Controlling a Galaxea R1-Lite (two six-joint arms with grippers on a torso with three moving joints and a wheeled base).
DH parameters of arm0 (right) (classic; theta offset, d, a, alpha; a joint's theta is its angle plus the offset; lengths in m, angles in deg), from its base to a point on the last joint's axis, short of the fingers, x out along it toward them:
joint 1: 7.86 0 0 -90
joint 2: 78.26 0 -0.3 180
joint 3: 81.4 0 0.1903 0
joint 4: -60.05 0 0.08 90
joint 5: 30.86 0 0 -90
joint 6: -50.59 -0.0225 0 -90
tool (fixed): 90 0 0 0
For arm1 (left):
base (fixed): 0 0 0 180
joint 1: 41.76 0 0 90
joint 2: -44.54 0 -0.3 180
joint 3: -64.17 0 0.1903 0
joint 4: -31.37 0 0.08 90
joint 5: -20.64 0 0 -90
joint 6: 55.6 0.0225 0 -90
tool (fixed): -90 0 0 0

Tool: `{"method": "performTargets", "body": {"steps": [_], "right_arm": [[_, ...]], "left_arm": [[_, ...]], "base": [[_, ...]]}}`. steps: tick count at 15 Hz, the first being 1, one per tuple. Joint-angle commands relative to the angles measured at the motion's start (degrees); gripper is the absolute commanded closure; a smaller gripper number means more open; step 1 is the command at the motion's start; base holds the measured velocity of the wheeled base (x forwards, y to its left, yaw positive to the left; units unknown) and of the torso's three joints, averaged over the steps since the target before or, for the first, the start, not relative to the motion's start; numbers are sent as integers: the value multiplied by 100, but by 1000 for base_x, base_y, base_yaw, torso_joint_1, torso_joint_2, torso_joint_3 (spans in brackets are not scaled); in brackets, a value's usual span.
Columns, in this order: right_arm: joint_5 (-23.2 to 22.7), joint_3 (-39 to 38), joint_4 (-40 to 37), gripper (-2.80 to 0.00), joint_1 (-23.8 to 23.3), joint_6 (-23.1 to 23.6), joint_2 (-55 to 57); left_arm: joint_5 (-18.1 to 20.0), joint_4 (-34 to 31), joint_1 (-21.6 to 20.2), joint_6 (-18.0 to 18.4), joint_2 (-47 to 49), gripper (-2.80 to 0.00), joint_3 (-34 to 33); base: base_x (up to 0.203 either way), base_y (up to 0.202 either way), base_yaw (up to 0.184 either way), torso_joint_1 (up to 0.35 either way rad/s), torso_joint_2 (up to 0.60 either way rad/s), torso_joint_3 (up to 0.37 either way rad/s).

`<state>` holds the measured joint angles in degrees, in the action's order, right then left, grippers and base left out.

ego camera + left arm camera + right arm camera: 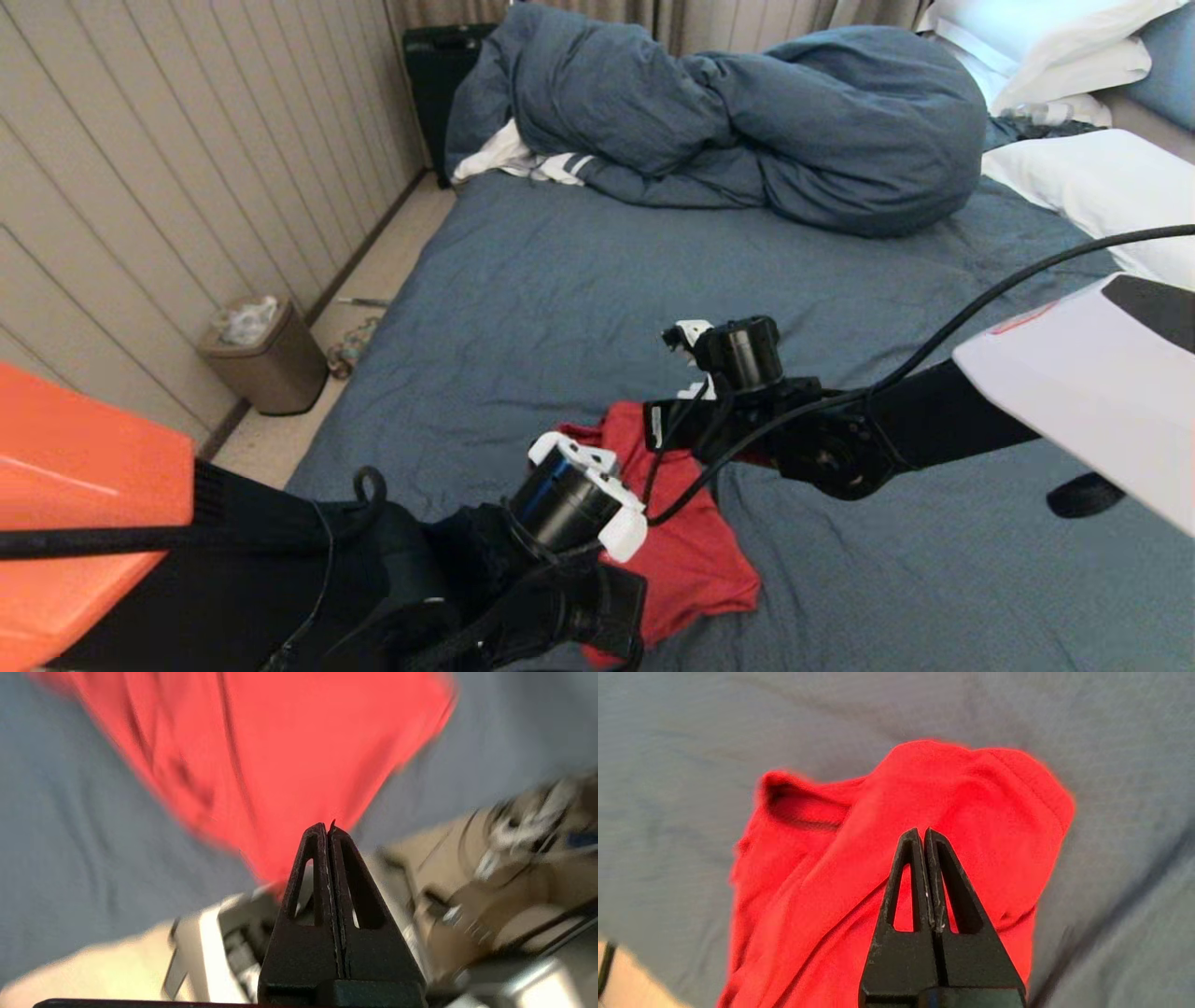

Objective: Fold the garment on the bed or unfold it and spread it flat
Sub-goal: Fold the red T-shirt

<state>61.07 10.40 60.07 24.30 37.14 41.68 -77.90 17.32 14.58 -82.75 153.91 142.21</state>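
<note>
I see my left gripper and right gripper with black wedge fingers pressed together, seemingly pinching nothing, just above the crumpled red garment on the bed with its wrinkled sheet.

A tan waste bin with crumpled paper inside is standing on the beige floor at about nine o'clock, against the panelled wall. A black case is sitting in the corner at eleven o'clock, and a white striped cloth is peeking from under the bedding at twelve.
</note>
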Motion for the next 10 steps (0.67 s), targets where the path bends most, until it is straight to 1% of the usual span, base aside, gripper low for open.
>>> {"method": "performTargets", "body": {"steps": [1, 3, 6, 9, 10], "right_arm": [[1, -354, 8, 0, -5, -20, -400], [-6, -1026, 24, 0, -53, -30, -704], [-73, -1974, 93, 0, -79, -106, -989], [-96, -2630, 618, 0, -14, -138, -974], [-103, -2765, 748, 0, 5, -147, -912]], "left_arm": [[-14, -18, -111, -4, 170, 0, 406], [-19, -130, -302, 49, 604, 0, 1017], [-17, -230, -682, 221, 1484, 0, 2077], [-24, -440, -1183, 446, 2319, 0, 2995], [-25, -484, -1392, 525, 2476, 0, 3150]], "base": [[0, 0, 0, 0, 0, 0], [0, 0, 0, 0, 0, 0], [0, 0, 0, 0, 0, 0], [0, 0, 0, 0, 0, 0], [0, 0, 0, 0, 0, 0]]}}
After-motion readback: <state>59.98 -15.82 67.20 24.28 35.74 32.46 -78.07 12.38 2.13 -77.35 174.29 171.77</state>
